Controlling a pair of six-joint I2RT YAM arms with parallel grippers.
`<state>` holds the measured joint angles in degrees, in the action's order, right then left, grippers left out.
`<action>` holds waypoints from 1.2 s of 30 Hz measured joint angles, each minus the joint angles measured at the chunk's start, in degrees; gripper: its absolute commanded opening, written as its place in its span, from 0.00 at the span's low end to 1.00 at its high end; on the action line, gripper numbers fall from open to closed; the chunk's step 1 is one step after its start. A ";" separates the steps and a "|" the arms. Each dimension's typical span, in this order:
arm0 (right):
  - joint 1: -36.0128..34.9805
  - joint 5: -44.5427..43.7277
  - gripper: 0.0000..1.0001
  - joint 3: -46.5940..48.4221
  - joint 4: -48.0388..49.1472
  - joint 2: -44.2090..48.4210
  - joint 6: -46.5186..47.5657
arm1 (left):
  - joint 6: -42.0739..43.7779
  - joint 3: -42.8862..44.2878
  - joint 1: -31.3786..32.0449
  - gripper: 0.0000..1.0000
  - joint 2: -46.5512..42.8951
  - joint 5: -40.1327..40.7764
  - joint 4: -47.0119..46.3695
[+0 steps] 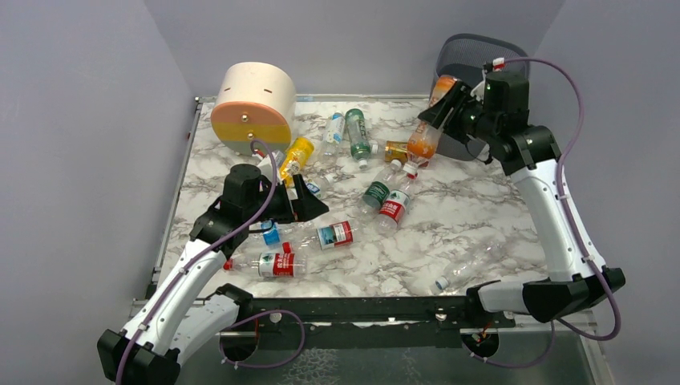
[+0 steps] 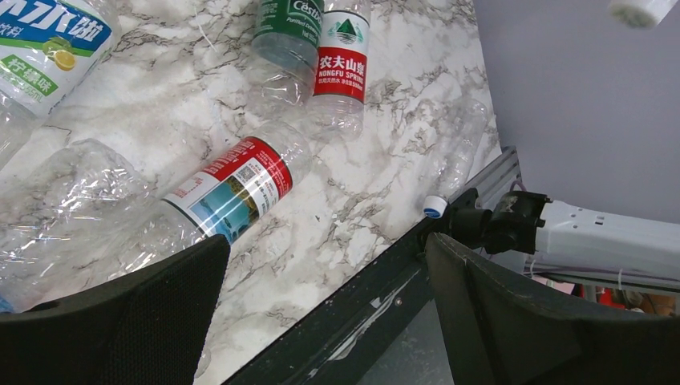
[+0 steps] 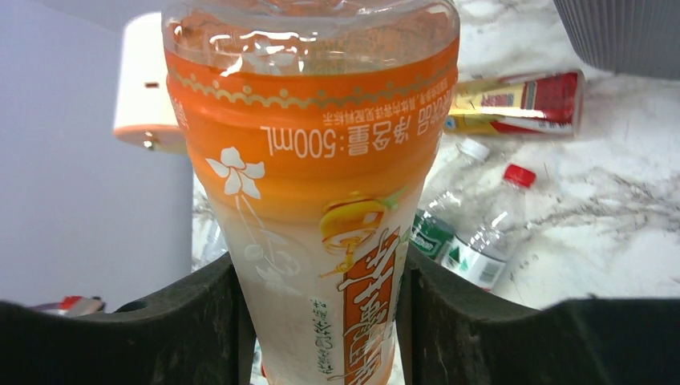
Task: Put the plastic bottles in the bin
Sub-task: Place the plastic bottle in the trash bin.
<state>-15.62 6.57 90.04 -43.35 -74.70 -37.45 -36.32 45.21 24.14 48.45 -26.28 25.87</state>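
**Orange bottle held up beside the bin**

My right gripper (image 1: pixel 435 112) is pinching the orange bottle (image 3: pixel 317 160) around its middle. It holds the bottle tilted and raised off the table (image 1: pixel 457 212), just beside the bin (image 1: pixel 473 50) at the far right corner. My left gripper (image 2: pixel 325 253) is spread wide above a clear bottle with a red label (image 2: pixel 234 183). Other bottles lie scattered across the marble.

Left tool (image 2: pixel 325 249) spread wide, right tool (image 3: pixel 321 277) clamped
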 measured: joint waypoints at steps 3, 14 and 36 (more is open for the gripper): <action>0.66 -0.11 0.57 5.29 0.15 -2.84 -0.22 | 0.15 -0.02 0.00 0.99 0.11 -0.02 0.00; 12.37 4.24 0.57 18.18 2.78 -12.59 -2.56 | 0.72 0.00 0.00 0.99 0.11 -0.11 0.46; 33.53 19.65 0.57 22.95 15.08 -26.62 -16.94 | 2.60 -0.02 0.00 0.99 -1.09 -0.11 3.54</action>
<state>17.91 26.22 112.99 -28.27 -101.32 -54.39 -33.71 45.19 24.14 47.35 -26.39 29.41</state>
